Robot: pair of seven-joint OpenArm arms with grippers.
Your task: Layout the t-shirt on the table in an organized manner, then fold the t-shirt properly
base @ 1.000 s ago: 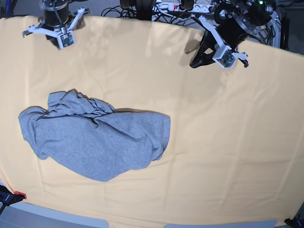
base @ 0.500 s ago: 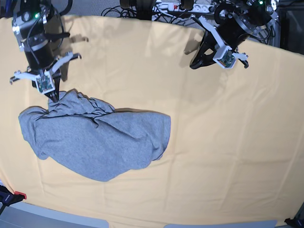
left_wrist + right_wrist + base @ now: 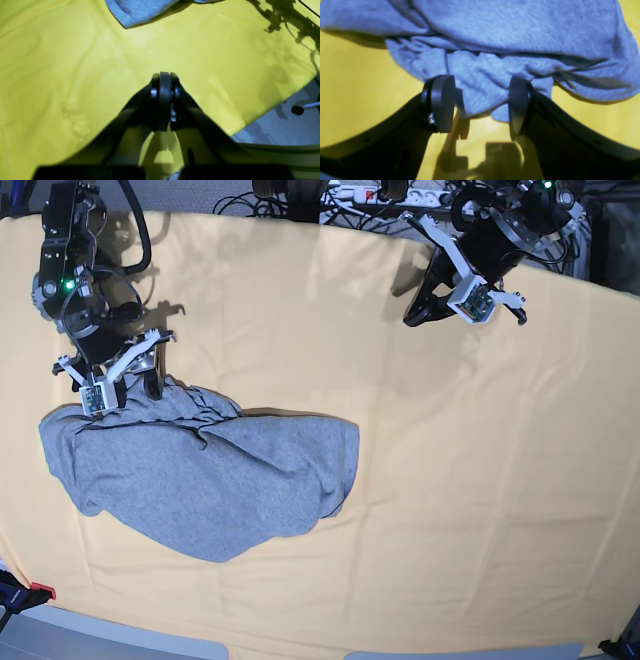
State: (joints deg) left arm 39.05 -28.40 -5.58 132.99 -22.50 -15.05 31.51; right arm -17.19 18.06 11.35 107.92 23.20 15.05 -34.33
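The grey t-shirt [image 3: 210, 470] lies crumpled on the left half of the table [image 3: 460, 480], plain side up, with no lettering showing. My right gripper [image 3: 135, 388] is down at the shirt's bunched far-left edge. In the right wrist view the gripper [image 3: 480, 105] is open, and its fingers [image 3: 442, 102] straddle a fold of the shirt [image 3: 495, 37] lying on the table [image 3: 357, 87]. My left gripper [image 3: 412, 315] hovers at the far right, well away from the shirt. In the left wrist view it [image 3: 163, 77] is shut and empty above the table [image 3: 75, 62], with a shirt corner [image 3: 140, 10] far ahead.
Cables and a power strip [image 3: 380, 192] lie beyond the table's far edge. Grey floor [image 3: 287, 130] shows past the table edge in the left wrist view. A small red-and-black object [image 3: 30, 590] sits at the near left corner.
My right arm has come down from the far left corner to the shirt's bunched edge, and its open jaws now straddle a fold. The left arm has not moved.
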